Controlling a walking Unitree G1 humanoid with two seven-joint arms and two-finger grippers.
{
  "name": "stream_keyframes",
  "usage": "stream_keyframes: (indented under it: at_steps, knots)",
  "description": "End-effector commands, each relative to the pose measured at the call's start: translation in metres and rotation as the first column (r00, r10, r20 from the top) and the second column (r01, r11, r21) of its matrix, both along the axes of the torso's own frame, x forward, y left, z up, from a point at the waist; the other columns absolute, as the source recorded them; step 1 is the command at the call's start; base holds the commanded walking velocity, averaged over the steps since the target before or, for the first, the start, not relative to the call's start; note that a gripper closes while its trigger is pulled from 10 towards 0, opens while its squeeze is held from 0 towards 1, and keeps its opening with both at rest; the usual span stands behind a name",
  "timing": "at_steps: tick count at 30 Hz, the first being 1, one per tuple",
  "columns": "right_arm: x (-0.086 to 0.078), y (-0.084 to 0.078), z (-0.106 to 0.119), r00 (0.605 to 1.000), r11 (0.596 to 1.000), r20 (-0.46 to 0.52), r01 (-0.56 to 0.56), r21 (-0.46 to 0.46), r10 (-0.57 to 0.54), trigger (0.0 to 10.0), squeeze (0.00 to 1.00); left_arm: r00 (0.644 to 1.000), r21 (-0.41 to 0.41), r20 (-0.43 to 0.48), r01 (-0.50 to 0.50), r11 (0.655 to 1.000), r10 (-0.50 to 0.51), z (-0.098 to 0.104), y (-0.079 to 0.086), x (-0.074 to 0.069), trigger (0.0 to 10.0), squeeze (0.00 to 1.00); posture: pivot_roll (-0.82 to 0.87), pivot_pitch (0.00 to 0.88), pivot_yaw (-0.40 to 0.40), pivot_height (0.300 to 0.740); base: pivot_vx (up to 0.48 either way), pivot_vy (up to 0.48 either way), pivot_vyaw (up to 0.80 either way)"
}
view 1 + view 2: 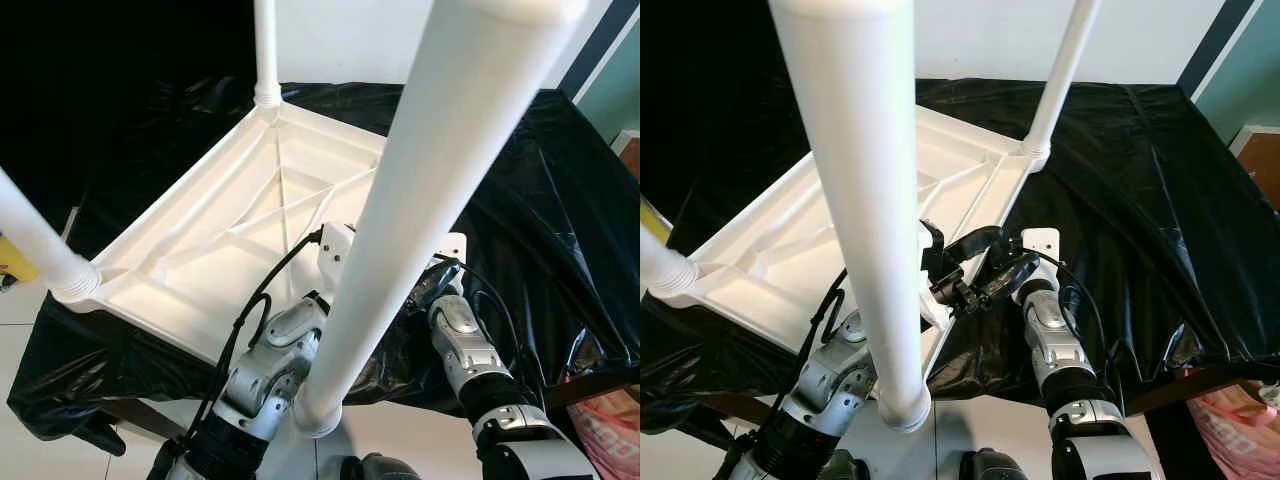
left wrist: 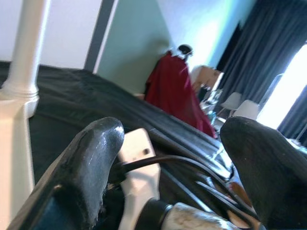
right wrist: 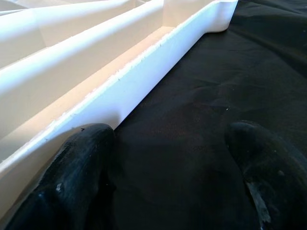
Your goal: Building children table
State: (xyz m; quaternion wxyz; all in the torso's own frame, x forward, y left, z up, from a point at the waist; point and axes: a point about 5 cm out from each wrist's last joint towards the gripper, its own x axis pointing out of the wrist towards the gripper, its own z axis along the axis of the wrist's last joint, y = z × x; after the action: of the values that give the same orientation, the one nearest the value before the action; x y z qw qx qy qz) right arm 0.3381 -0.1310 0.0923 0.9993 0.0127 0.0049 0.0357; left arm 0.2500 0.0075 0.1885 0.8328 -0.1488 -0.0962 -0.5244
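You have the white tabletop (image 1: 215, 235) lying upside down on a surface draped in black plastic sheeting (image 1: 1120, 170), its ribbed underside facing up and four white legs standing from its corners; the near leg (image 1: 872, 210) rises straight toward the head camera and hides much of your work area. Judge the piece as light, stiff moulded plastic with smooth, slippery tubes, so it will likely slide on the sheeting if you push sideways; take hold at the rim or low on a leg by its socket, where the plastic looks thickest. The right gripper (image 3: 163, 177) sits low at the right edge of the tabletop, fingers spread wide with nothing between them, one finger (image 3: 79, 163) right against the outer wall of the rim and the other (image 3: 261, 167) out over the sheeting. The left gripper (image 2: 177, 163) is beside it near that same edge, also wide open and empty. The right wrist view gives you the rim wall close up, which the near leg blocks from the left head view; the left wrist view looks past the right arm's wrist to the room beyond, where a red cloth (image 2: 175, 91) hangs.
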Motion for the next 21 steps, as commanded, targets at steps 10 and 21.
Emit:
stream_keyframes:
  at_steps: [10, 21]
  knots:
    - [-0.019, -0.034, -0.003, 0.993, 0.996, 0.086, 0.085, -0.016, -0.083, 10.0, 0.0, 0.977, 0.141, 0.082, -0.207, 0.968, 0.197, -0.013, 0.042, 0.018, 10.0, 0.0, 0.05, 0.098, -0.054, 0.74, 0.0, 0.0, 0.0]
    - [-0.058, -0.039, 0.004, 0.986, 0.998, 0.158, -0.038, -0.044, 0.044, 10.0, 0.0, 0.951, 0.414, 0.258, -0.269, 0.87, 0.171, -0.027, 0.105, 0.018, 10.0, 0.0, 0.04, 0.115, -0.052, 0.74, 0.0, 0.0, 0.0]
